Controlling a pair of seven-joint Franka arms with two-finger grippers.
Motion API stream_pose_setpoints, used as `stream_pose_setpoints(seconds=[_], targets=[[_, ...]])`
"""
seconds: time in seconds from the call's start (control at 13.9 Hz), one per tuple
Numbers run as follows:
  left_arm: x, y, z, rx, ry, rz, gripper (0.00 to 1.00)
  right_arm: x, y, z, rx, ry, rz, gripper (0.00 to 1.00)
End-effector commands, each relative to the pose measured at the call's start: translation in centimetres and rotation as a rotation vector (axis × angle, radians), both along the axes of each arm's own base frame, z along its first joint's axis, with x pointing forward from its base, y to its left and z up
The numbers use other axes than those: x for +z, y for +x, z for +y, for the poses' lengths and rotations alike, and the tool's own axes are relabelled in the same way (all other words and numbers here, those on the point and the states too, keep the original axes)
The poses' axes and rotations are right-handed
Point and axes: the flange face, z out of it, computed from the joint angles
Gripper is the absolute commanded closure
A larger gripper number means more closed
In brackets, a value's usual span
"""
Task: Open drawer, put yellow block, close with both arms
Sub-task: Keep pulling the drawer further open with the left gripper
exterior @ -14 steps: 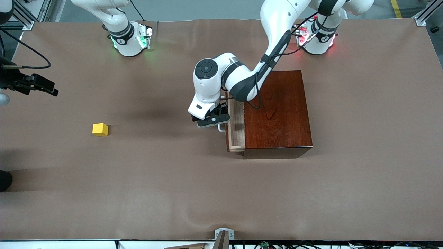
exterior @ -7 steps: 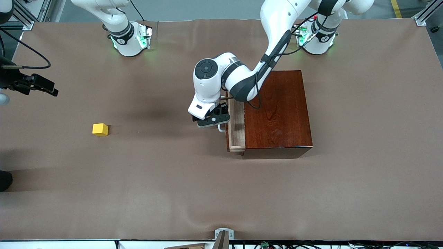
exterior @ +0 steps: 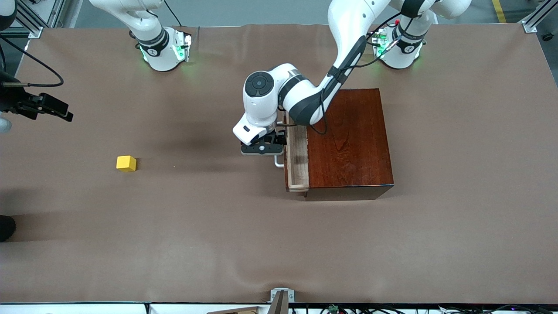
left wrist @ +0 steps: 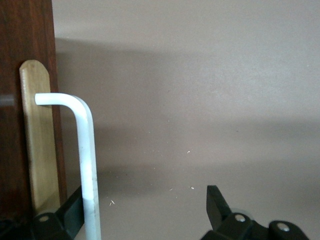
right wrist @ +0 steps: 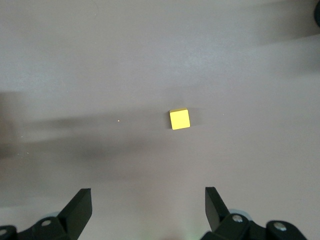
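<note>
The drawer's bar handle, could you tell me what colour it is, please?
White; the drawer's U-shaped bar handle shows best in the left wrist view.

Open right tool point(right wrist: 145, 207) above yellow block point(right wrist: 179, 119)

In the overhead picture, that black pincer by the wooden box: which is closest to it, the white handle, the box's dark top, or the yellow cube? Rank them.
From the left pincer:
1. White handle, right beside it, on the drawer front.
2. Wooden box top, toward the left arm's end.
3. Yellow block, alone toward the right arm's end.

Drawer point(exterior: 297, 157): pale-wood tray, white U-shaped bar handle point(left wrist: 85, 160), pulled partly out of a glossy reddish-brown box point(exterior: 348, 139). Block point(exterior: 126, 163): small yellow cube, flat on the table, well apart from the drawer, toward the right arm's end.
</note>
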Motion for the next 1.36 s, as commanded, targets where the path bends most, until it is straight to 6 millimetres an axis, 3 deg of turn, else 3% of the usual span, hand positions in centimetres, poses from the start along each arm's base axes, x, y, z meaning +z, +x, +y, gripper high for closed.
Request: stream_pose_setpoints(seconds=[0.0, 0.86, 1.15, 1.29], targets=[[-0.6, 2.1, -0.5, -0.075, -0.087, -0.077, 0.0, 0.3, -0.6, -0.2, 0.006, -0.012, 0.0, 0.0], [0.0, 2.7, -0.3, -0.007, -0.106, -0.088, 0.0, 0.3, -0.6, -0.3, 0.004, -0.012, 0.0, 0.0], [1.3, 4.7, 1.2, 0.07, -0.133, -0.085, 0.0, 0.1, -0.6, -0.2, 0.006, -0.012, 0.003, 0.0], [3.2, 5.4, 1.5, 0.14, -0.169, -0.091, 0.0, 0.1, -0.6, -0.2, 0.006, -0.012, 0.003, 0.0]])
